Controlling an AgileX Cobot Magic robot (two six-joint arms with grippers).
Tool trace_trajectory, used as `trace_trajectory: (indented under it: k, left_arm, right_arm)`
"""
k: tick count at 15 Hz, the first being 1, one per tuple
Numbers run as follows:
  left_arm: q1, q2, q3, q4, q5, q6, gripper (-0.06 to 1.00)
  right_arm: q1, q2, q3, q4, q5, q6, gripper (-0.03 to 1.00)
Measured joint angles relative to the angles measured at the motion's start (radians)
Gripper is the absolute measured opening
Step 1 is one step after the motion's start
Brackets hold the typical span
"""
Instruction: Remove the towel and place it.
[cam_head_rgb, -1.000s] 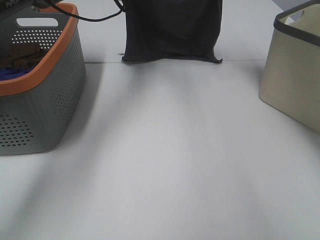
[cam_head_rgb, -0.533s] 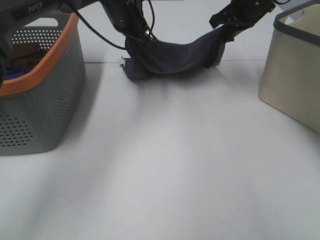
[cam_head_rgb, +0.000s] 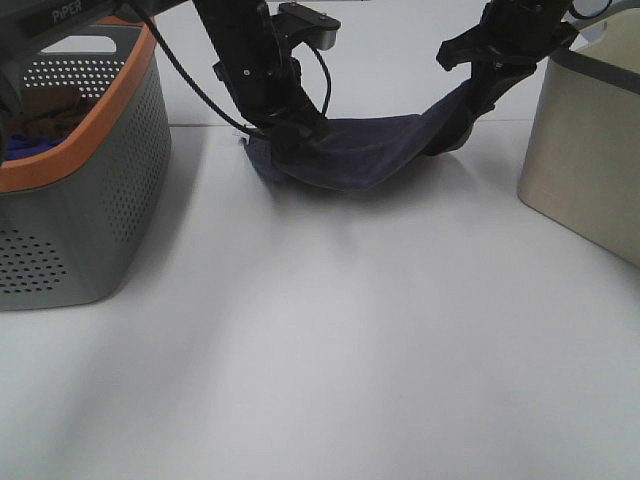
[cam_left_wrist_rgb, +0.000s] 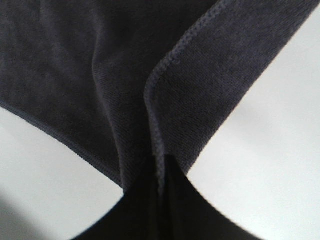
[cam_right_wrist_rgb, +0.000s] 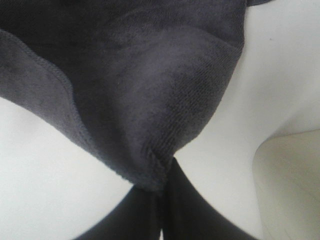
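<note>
We judge the step in hand to be laying the towel (cam_head_rgb: 352, 158) out on the table (cam_head_rgb: 330, 340). In the high view it hangs as a sagging sling at about 12 o'clock on the table, between the grey basket (cam_head_rgb: 95, 210) at 9 o'clock and the beige bin (cam_head_rgb: 585, 175) at 2 o'clock. Its low middle looks to be touching the tabletop or just above it; we cannot tell which.

To do this well, we would hold the two gripped edges apart so the cloth stays spread. We would bring the higher side, toward 1 o'clock, down to the level of the lower side, toward 11 o'clock. Then we would draw both toward 6 o'clock so the belly rolls out flat rather than bunching under itself. We would let go only once the edges rest on the table. Our main worries are a fold trapped beneath the cloth and the right arm brushing the bin, which stands near it.

The left gripper (cam_head_rgb: 283, 132) sits low, a little above the table. In its wrist view the jaws are pinched tight together on the towel's stitched hem, with no gap between them. The right gripper (cam_head_rgb: 468, 118) hangs higher, with cloth running up to it at a slant. In its wrist view the jaws are likewise clamped on a bunched edge of the towel, and pale table shows on either side
</note>
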Motion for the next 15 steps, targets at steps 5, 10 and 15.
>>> trace_trajectory:
  k: [5,10,15]
  left_arm:
    - [0.0,-0.094,0.222,-0.026,0.0,-0.019,0.0]
    - [0.0,-0.179,0.316,-0.022,0.002,-0.02,0.0]
    - [0.0,-0.19,0.317,-0.012,0.002,-0.02,0.0]
  right_arm:
    - [0.001,-0.108,0.184,-0.005,-0.001,-0.002,0.0]
    - [0.075,-0.113,0.193,-0.056,0.005,0.013,0.0]
    - [0.105,-0.15,0.212,-0.124,0.029,0.141,0.0]
